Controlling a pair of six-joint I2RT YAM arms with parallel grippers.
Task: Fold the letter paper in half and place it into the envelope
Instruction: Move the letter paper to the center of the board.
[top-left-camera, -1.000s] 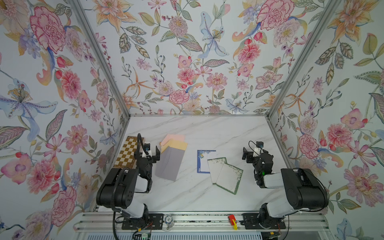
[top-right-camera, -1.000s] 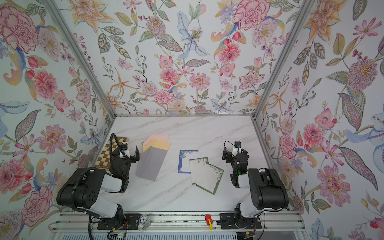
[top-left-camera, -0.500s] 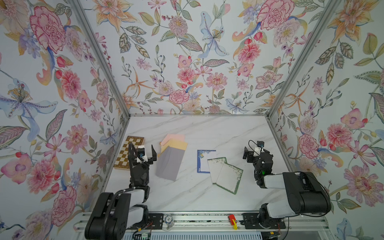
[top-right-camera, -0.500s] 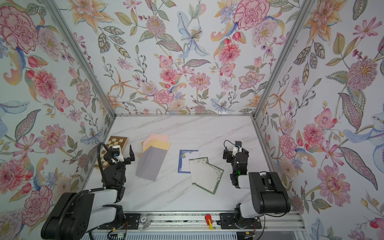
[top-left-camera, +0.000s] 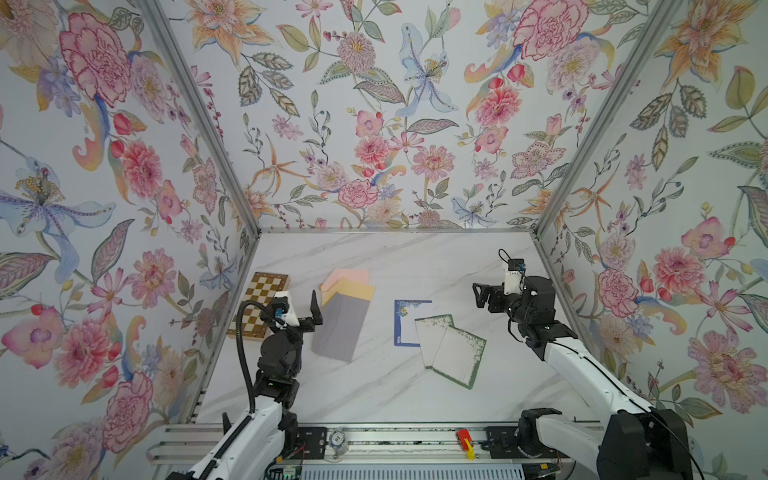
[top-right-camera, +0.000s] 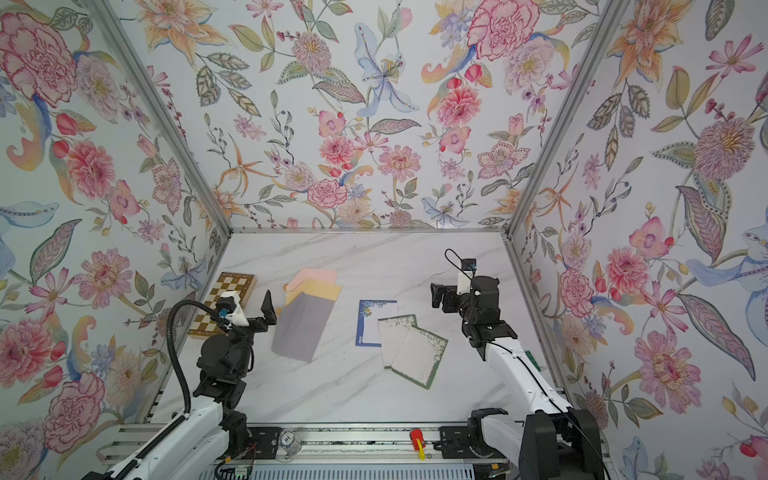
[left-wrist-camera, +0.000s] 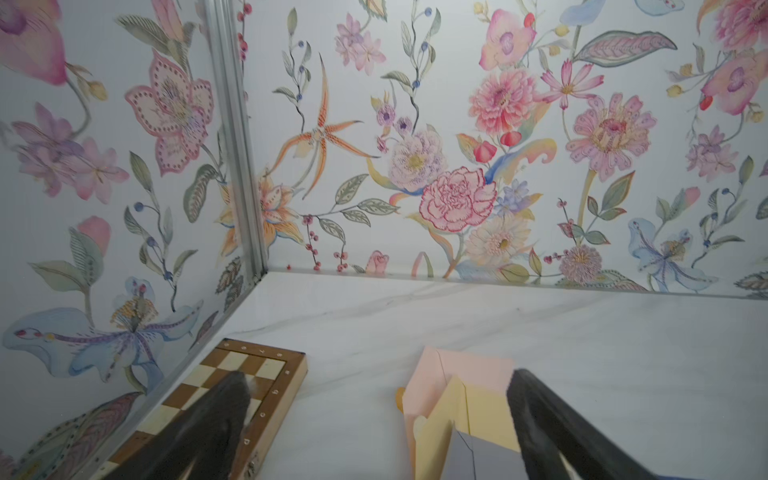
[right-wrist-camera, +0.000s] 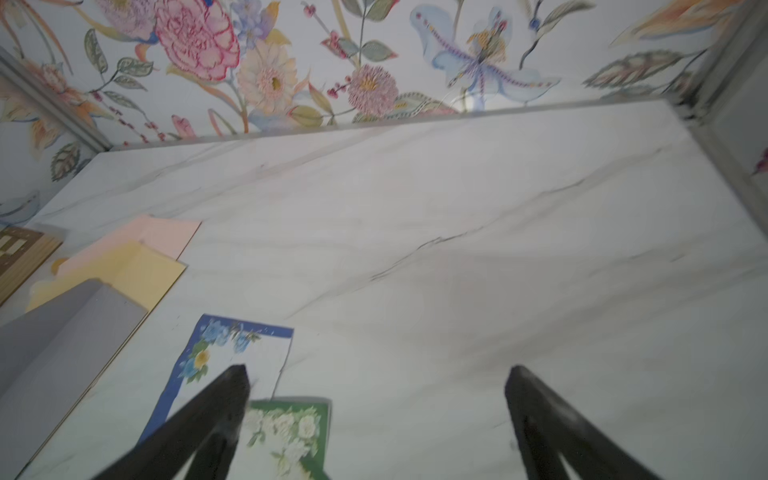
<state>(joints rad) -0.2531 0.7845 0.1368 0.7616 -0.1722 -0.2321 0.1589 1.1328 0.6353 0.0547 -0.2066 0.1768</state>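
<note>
Both arms hover above the marble table (top-left-camera: 395, 266) with the job at its opening step: no sheet is folded and nothing is held. The left gripper (top-left-camera: 297, 309), jaws spread wide and empty, hangs at the left of the scene between the chessboard (top-left-camera: 259, 303) and a fanned stack of three envelopes, close to the stack's left edge. The grey envelope (top-left-camera: 340, 328) lies nearest and on top, the yellow envelope (top-left-camera: 353, 293) behind it, and the pink envelope (top-left-camera: 349, 276) farthest. The right gripper (top-left-camera: 480, 295), jaws likewise spread and empty, points left from the right side, above the table and short of the paper.

The letter paper lies flat near the middle of the table, just right of the envelopes. A blue-bordered sheet (top-left-camera: 409, 320) is overlapped by two green-bordered sheets (top-left-camera: 457, 357) that fan toward the near right. The right wrist view shows that paper (right-wrist-camera: 232, 353) beside one of the gripper's fingertips (right-wrist-camera: 239, 374).

The next move seems to call for the right gripper to descend onto one sheet, probably the top green-bordered one. It must catch a free edge without dragging the sheets beneath, then carry that edge over to the opposite one. Thin paper flat on a smooth table offers little to pinch. Whether any envelope's flap stands open cannot be told from here.
</note>
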